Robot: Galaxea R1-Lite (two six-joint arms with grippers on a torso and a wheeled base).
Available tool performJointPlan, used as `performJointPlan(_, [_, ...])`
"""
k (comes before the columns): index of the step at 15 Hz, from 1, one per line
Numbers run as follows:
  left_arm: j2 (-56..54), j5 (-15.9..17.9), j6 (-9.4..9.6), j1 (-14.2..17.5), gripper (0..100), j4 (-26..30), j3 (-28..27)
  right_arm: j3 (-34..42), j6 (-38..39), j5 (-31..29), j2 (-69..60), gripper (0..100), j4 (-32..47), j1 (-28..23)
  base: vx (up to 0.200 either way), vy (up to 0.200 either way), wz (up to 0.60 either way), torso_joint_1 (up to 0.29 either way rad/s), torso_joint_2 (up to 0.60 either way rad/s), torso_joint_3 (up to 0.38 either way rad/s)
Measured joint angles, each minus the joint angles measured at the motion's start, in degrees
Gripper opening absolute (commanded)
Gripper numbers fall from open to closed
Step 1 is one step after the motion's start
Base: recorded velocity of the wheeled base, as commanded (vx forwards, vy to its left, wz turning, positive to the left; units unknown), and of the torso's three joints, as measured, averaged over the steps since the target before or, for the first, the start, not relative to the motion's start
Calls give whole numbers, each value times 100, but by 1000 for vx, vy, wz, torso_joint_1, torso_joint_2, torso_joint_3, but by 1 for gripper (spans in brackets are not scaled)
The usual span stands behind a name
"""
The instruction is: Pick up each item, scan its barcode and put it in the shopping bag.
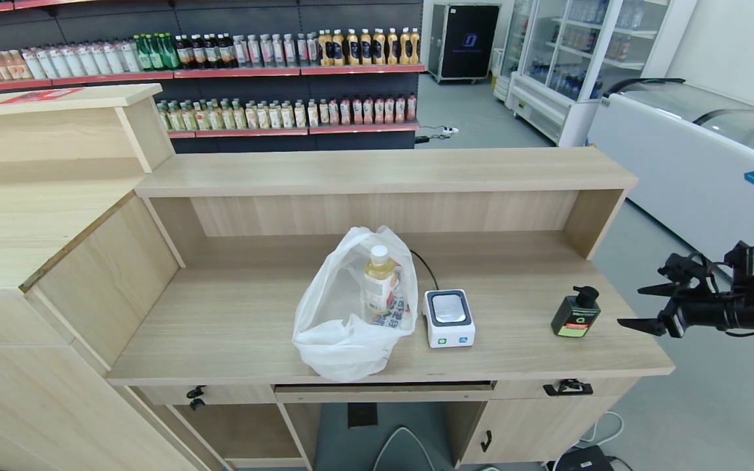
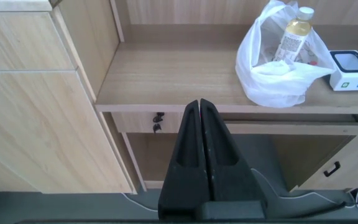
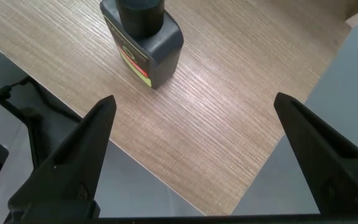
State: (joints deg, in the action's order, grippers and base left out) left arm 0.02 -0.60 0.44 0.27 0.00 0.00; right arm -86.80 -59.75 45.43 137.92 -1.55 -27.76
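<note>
A white plastic shopping bag (image 1: 344,320) stands open on the wooden counter (image 1: 233,314) with a yellow-drink bottle (image 1: 379,281) upright inside it. Just right of the bag sits the white barcode scanner (image 1: 449,318). A dark green pump bottle (image 1: 575,313) stands upright near the counter's right end. My right gripper (image 1: 639,306) hovers open just off that right edge, fingers pointing at the pump bottle (image 3: 143,38) with nothing between them. My left gripper (image 2: 200,111) is shut and empty, high in front of the counter's left part, well away from the bag (image 2: 278,62) and scanner (image 2: 352,70).
A raised wooden shelf (image 1: 383,171) runs along the counter's back, with a taller wooden unit (image 1: 43,183) on the left. Drink shelves (image 1: 285,72) stand behind. A chest freezer (image 1: 698,150) lies to the right. Drawers and cupboard handles sit under the counter front.
</note>
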Motion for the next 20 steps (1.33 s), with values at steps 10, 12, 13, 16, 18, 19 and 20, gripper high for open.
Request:
performJointPlan(10, [-2,0,0,0,0,0,0,-300,-4,41,380,100,-6,288,0,0,0,0,0,0])
performJointPlan(12, [0,2,-1,-2,0,0,0,-347,-6,22,433,100,-9,343,0,0,0,0,0,0])
performJointPlan(13, [-2,0,0,-2,0,0,0,-363,-9,22,455,100,-11,378,0,0,0,0,0,0])
performJointPlan(16, [-2,0,0,-5,0,0,0,-407,-94,20,527,0,-26,469,0,0,0,0,0,0])
performJointPlan(18, [-2,2,0,-5,0,0,0,-455,-167,16,577,0,-17,489,0,0,0,0,0,0])
performJointPlan(19, [0,2,0,-5,0,0,0,-461,-183,13,592,0,-22,496,0,0,0,0,0,0])
performJointPlan(20, [-2,0,0,-2,0,0,0,-466,-195,13,603,0,-20,500,0,0,0,0,0,0])
